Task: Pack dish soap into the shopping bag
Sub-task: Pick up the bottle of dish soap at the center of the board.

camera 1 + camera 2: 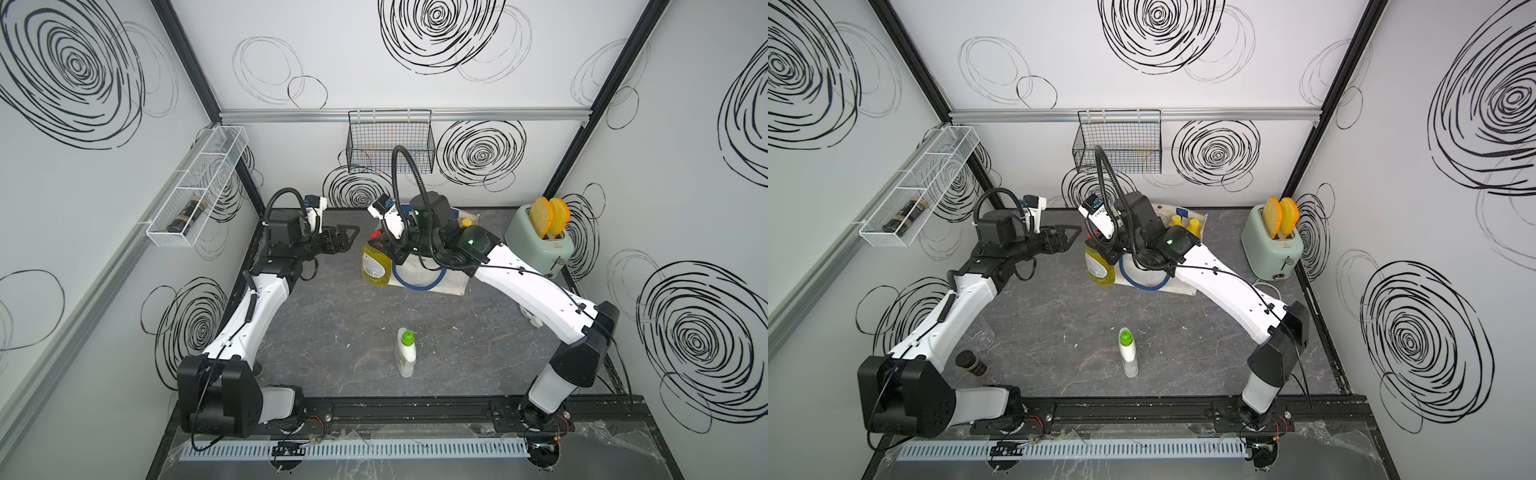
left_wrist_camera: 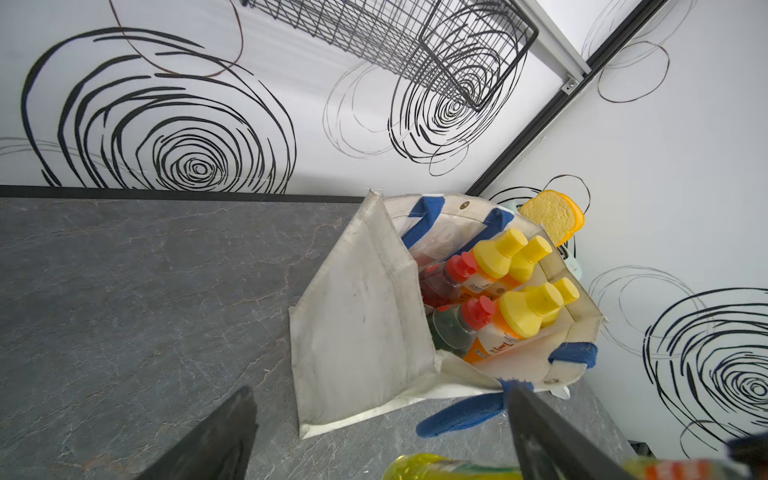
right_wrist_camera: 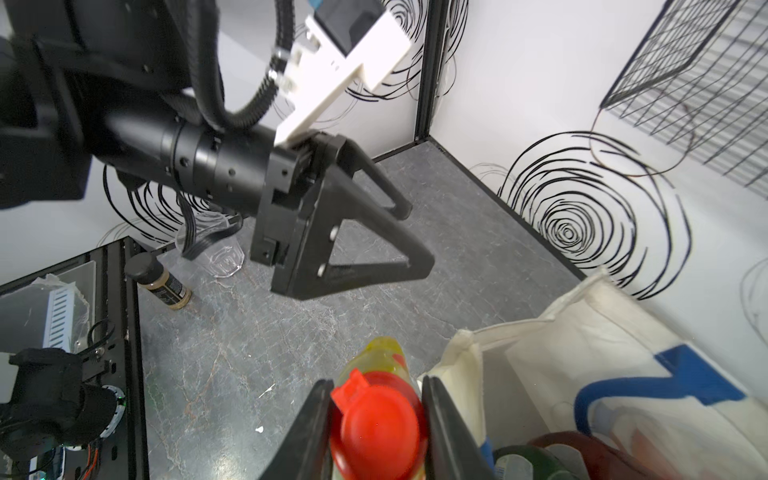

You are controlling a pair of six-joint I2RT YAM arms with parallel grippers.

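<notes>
While right tool (image 3: 376, 384) clamps yellow dish soap bottle (image 1: 376, 266) by red cap, just beside shopping bag (image 2: 361, 316), six bottles (image 2: 498, 257) already stand inside. Left tool (image 3: 415, 237) wide, empty. White green-capped bottle (image 1: 405, 353) waits on tabletop (image 1: 332, 324), well apart.

Probably a lab test cell: swirl-printed panel walls (image 1: 332, 62), aluminium rail (image 1: 291, 114).

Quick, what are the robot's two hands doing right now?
Left gripper: open, holding nothing.
Right gripper: closed on the yellow dish soap bottle, at its red cap.
</notes>
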